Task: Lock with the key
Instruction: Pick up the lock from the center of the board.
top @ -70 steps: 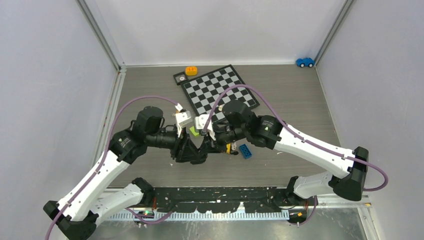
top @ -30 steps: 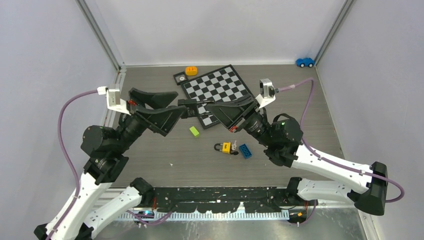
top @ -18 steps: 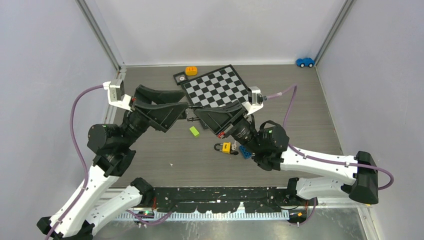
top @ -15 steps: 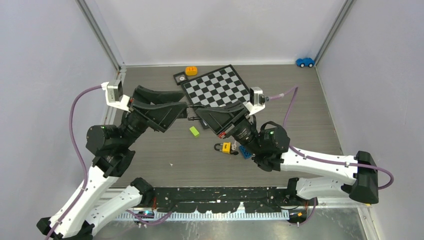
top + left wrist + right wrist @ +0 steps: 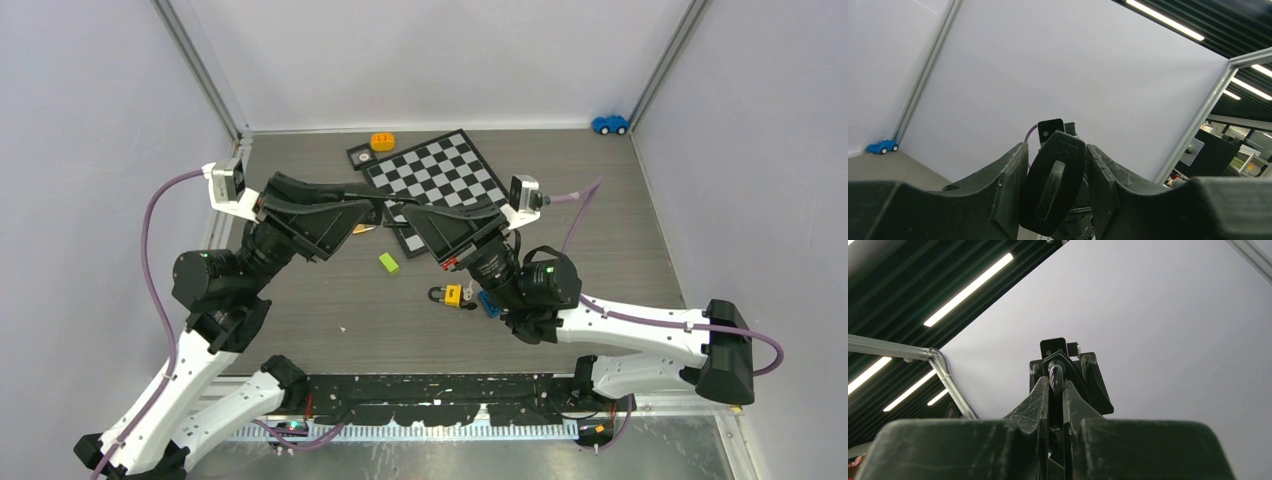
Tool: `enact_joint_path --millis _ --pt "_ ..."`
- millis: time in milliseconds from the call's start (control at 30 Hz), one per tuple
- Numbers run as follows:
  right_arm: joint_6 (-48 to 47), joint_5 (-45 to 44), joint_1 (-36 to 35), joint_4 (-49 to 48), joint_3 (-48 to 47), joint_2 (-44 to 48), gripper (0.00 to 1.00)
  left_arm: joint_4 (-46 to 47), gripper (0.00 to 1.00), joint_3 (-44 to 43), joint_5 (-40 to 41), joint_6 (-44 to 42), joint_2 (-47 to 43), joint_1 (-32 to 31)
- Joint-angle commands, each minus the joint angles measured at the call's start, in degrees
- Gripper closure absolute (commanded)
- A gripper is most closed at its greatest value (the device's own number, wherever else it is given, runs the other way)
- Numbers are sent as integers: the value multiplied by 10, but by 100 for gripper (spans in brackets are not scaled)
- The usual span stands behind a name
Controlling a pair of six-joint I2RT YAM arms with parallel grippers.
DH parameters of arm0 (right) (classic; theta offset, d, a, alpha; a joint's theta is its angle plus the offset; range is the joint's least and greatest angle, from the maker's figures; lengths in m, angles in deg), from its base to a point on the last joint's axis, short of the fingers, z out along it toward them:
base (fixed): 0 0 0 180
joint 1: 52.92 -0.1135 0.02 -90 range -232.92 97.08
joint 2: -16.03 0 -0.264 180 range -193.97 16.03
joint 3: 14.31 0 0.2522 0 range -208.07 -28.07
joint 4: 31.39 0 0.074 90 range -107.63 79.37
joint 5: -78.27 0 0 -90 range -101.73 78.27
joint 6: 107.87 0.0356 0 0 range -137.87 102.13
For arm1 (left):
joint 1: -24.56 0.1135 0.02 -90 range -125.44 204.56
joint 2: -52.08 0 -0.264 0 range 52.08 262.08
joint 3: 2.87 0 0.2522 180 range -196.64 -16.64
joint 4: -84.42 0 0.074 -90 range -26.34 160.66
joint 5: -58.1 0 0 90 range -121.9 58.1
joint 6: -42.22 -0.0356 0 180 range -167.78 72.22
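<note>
A yellow padlock [image 5: 449,294] lies on the table with the small silvery key [image 5: 466,290] beside it, partly under my right arm. Both arms are raised well above them, tips meeting over the chessboard's near corner. My right gripper [image 5: 397,209] [image 5: 1055,390] is shut on the shackle of a black padlock. My left gripper [image 5: 376,206] [image 5: 1057,152] has its jaws part open on either side of the black padlock's body. The left gripper's body and camera mount [image 5: 1068,372] show just beyond the right gripper's tips.
A chessboard [image 5: 435,172] lies at the back, with an orange block [image 5: 382,141] beside it. A green block [image 5: 388,262] lies near the middle and a blue brick [image 5: 488,301] right of the padlock. A blue toy car [image 5: 609,124] sits in the far right corner.
Both arms rose with their tips close together, the right one carrying the black padlock. Over the last second the left jaws came around the black padlock's body, still part open.
</note>
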Motion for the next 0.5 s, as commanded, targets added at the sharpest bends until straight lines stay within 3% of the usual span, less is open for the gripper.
enact_joint_path --millis 0,467 --pt "18 -26 -8 -101 -23 -7 100 41 54 2 -12 12 9 2" --pt "27 -43 -21 -102 -3 -23 99 56 56 2 -13 19 14 2"
